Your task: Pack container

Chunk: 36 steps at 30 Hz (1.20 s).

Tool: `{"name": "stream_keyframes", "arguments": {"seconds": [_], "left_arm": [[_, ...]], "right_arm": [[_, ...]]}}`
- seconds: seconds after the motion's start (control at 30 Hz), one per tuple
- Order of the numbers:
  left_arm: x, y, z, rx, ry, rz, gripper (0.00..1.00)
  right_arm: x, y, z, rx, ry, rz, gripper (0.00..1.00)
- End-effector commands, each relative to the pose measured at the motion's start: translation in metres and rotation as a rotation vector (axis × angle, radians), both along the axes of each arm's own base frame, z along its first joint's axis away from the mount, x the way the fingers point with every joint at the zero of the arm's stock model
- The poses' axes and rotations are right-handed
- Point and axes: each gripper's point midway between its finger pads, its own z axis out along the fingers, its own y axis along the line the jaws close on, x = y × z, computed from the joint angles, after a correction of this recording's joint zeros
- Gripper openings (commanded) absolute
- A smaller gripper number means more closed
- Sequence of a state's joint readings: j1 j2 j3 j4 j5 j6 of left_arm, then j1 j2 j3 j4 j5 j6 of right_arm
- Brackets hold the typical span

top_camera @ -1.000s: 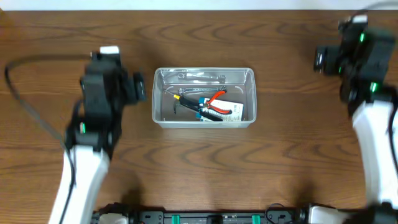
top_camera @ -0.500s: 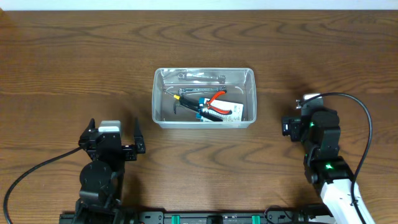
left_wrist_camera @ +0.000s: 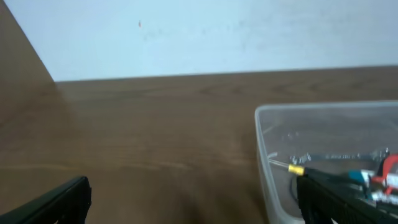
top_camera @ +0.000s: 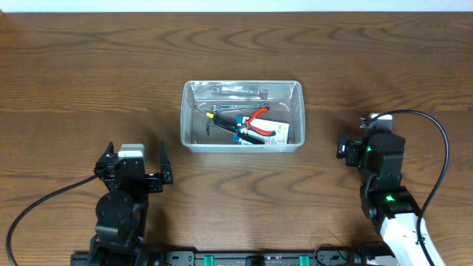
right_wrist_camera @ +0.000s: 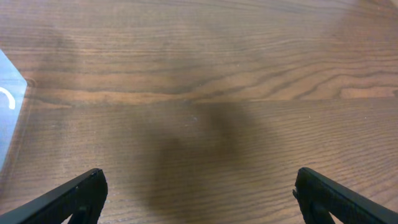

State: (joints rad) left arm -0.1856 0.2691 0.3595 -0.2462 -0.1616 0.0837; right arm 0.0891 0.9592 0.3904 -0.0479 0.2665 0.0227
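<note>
Brown wood-grain worktop (top_camera: pixel 74 74) carries a clear plastic rectangular container (top_camera: pixel 185 118) at its middle, with rounded corners and a raised rim. Inside it lie red-handled pliers (top_camera: pixel 259 122) on a blue-and-white card (top_camera: pixel 275 134). A silver metal wrench (top_camera: pixel 236 91) lies along the far wall, and a yellow-tipped tool (top_camera: pixel 214 114) lies towards the left side.

The left gripper (left_wrist_camera: pixel 196 205) sits near the front edge of the worktop, well apart from the container. Its black fingers are spread wide with nothing between them. In the left wrist view the container stands ahead and to the right.

The right gripper (right_wrist_camera: pixel 202 199) is also spread wide and empty over bare wood, with only a corner of the container at its far left.
</note>
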Motion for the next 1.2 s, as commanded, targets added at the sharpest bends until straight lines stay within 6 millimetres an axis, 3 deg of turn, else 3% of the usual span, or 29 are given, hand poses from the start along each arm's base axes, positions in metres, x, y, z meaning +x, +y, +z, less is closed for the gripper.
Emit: {"name": "stream_keyframes", "arguments": {"seconds": [0.0,0.37,0.67,0.93,1.03,1.17], "left_arm": [[-0.002,0.001,-0.002,0.018,0.018,0.001,0.98],[-0.021,0.005,-0.051,0.059,0.232,0.0,0.98],[-0.048,0.01,-0.093,0.098,0.433,-0.002,0.98],[-0.066,0.013,-0.113,0.12,0.548,-0.002,0.98],[-0.068,0.014,-0.115,0.121,0.557,-0.003,0.98],[-0.068,0.014,-0.115,0.121,0.558,-0.003,0.98]], "right_arm": [[0.0,0.0,0.003,0.017,-0.016,-0.022,0.99],[-0.005,-0.005,0.011,0.019,-0.031,-0.036,0.99],[-0.051,-0.007,0.057,0.031,-0.162,-0.027,0.99],[-0.092,0.013,0.06,0.107,-0.197,0.09,0.99],[-0.089,0.011,0.066,0.125,-0.304,0.077,0.99],[-0.07,0.012,0.088,0.139,-0.569,0.087,0.99]]}}
